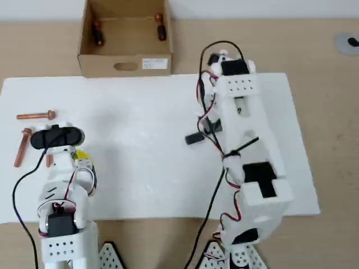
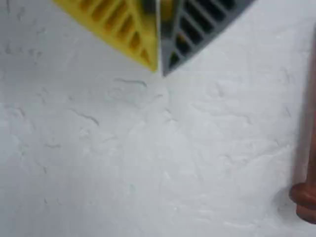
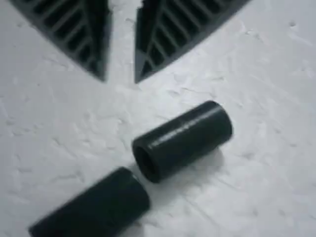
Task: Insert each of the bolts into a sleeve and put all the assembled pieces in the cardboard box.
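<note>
We see a wooden counter [image 1: 325,84] with a white, rough-textured sheet [image 1: 146,162] spread over most of the working area. A grey round fitting [image 1: 346,42] is set into the counter at its far right corner. Against the far edge of the sheet stands the cardboard box [image 1: 124,64], open at the top. Inside it we see two assembled pieces, one [image 1: 98,35] by the left wall and the other [image 1: 161,27] by the right wall.

Loose copper bolts lie on the sheet on the left arm's side. One bolt [image 1: 35,116] lies crosswise, a second [image 1: 23,147] is slanted nearer the arm, and a short stretch of a third [image 1: 49,159] shows beside the arm.

In the left wrist view the left fingers [image 2: 148,54], one yellow and one grey, are pressed tip to tip over the bare sheet with nothing between them. The head end of a bolt [image 2: 307,192] lies off to the side, well apart from the tips.

In the right wrist view the right fingers [image 3: 158,44] stand a narrow gap apart and hold nothing. Two black sleeves lie on their sides on the sheet. The nearer sleeve [image 3: 182,140] is close to the tips but apart from them. The second sleeve [image 3: 94,207] lies just beside its open end, nearly in line with it. In the high view one sleeve [image 1: 196,138] shows next to the right arm, near the middle of the sheet.
</note>
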